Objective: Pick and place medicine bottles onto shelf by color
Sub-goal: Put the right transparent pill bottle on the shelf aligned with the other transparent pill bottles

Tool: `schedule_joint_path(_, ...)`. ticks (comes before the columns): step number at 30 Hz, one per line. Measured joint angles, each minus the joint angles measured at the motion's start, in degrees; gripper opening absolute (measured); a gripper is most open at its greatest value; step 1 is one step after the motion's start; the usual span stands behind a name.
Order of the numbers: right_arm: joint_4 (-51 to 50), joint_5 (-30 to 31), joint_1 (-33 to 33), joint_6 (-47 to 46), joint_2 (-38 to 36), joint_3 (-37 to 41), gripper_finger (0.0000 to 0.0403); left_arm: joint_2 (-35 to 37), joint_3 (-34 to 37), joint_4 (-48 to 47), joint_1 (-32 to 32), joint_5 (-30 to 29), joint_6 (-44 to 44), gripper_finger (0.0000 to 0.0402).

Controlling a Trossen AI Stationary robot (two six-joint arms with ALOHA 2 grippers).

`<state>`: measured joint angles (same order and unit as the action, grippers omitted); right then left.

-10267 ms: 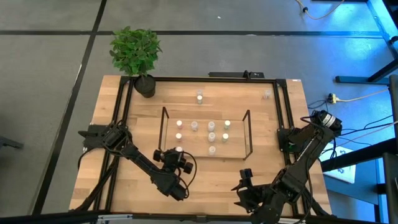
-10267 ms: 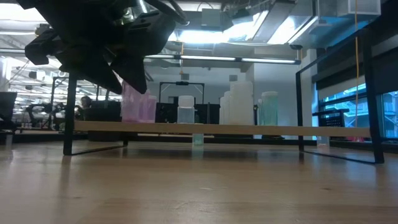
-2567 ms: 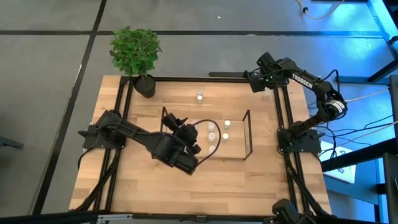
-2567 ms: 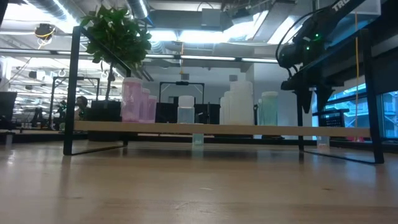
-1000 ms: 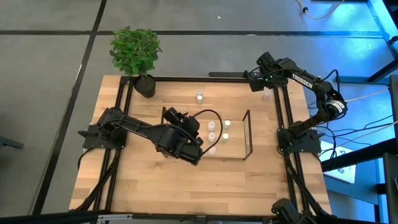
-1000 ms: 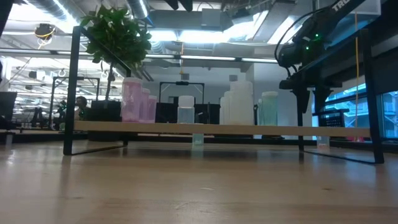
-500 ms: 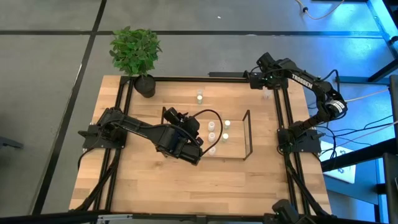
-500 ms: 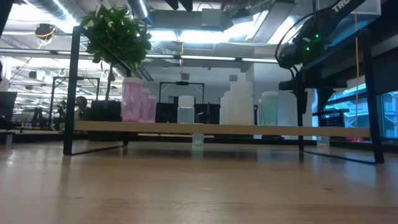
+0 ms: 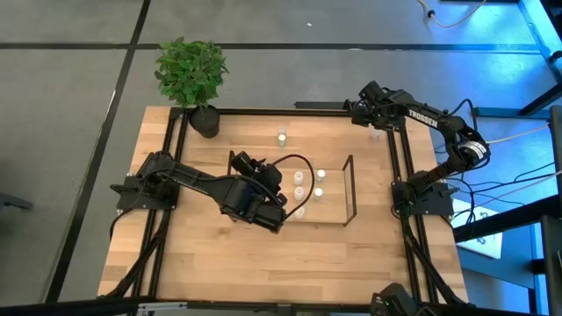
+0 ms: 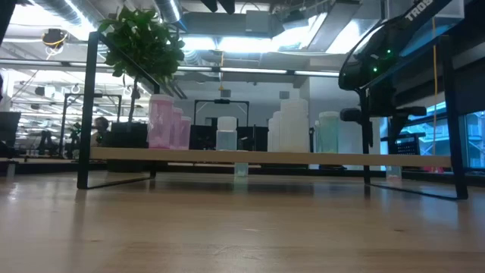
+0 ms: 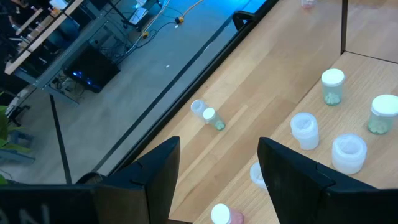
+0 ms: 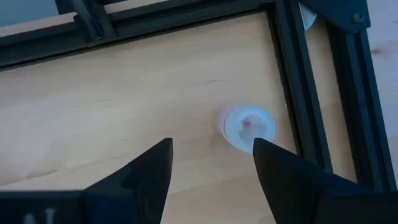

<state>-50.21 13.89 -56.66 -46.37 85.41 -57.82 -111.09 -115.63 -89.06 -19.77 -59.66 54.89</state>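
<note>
Right hand [image 12: 211, 163] is edging left at upper right of the high view — fingers apart, lining up over a pink-tinted bottle [image 12: 247, 126]; left hand [image 11: 217, 163], fingers apart and empty, is hovering over the shelf [image 9: 351, 186].

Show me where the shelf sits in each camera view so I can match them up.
High view: the shelf sits mid-table, partly under the left arm.
Low view: its board spans the picture, with bottles on top.
Left wrist view: a corner rod and the board, at the right edge.
Right wrist view: not in it.
Shared landmark: the black table frame, in the high and both wrist views.
</note>
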Motion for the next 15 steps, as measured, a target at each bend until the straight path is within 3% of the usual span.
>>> schedule_joint_path(10,0.1,0.2,0.0,0.4,0.0,0.0,0.0226,0.0,0.0,0.0,0.0,0.7,0.0,0.0209)
schedule_joint_path(15,-0.1,0.2,0.0,7.7,0.0,0.0,0.0226,0.0,0.0,0.0,0.0,0.7,0.0,0.0209)
